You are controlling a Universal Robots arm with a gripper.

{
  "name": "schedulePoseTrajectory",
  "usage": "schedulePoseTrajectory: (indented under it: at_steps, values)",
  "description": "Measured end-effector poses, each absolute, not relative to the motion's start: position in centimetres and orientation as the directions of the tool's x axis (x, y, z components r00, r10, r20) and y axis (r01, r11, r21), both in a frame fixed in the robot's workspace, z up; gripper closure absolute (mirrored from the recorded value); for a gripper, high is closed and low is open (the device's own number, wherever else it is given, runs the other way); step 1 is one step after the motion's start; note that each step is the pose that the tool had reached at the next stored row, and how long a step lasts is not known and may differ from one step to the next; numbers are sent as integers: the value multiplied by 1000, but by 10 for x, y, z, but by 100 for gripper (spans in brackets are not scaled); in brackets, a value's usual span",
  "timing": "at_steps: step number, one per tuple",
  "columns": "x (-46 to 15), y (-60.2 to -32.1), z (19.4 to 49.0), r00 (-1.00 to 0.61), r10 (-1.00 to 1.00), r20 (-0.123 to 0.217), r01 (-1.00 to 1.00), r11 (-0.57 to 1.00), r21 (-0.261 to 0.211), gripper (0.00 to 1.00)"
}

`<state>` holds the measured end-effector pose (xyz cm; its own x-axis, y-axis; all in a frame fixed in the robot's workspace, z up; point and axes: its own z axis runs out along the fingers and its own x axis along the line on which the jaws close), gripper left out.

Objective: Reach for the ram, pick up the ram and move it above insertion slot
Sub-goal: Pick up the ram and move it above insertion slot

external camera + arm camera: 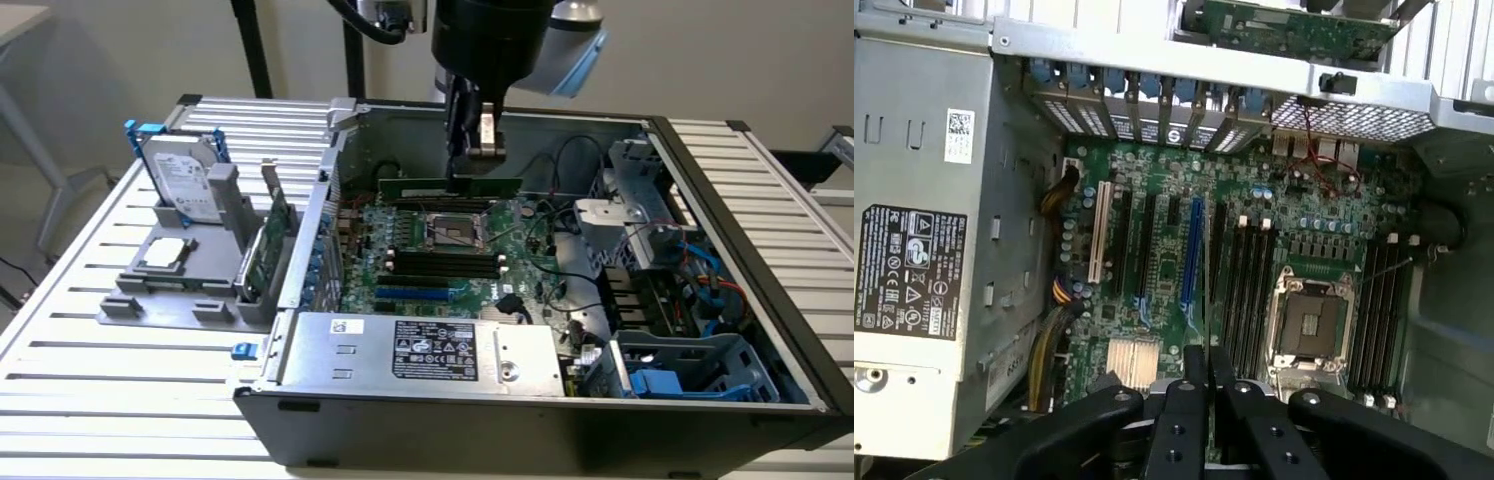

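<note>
Counter (80, 400) at the exterior view's left carries a grey holder (167, 290) with a hard drive (180, 180) standing upright in it. Moving right, I see the open computer case (534, 420) with its motherboard (441, 250) exposed. Above the CPU socket (458, 230), upper centre of the frame, my end effector (477, 165) is nearly closed, pinching the ram (447, 188) by its top edge, level and clear of the board.

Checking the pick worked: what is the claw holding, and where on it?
The claw holds the ram, gripped at the middle of its upper long edge.
</note>
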<state>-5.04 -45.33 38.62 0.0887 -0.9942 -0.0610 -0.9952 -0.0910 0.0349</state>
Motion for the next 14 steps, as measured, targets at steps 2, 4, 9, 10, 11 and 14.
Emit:
schedulePoseTrajectory:
  at_steps: [2, 4, 9, 10, 11, 14]
  values:
    - [-50, -452, 386, 77, -995, -61, -996, -79, 35, 87]
    - [-50, -452, 385, 56, -997, -61, -998, -58, 35, 87]
    - [-50, -451, 384, 12, -998, -61, -999, -15, 35, 87]
    - [-50, -451, 384, 10, -998, -61, -999, -12, 35, 87]
    - [-50, -449, 384, 8, -998, -61, -999, -10, 35, 87]
    - [-50, -446, 384, 7, -998, -58, -999, -9, 35, 87]
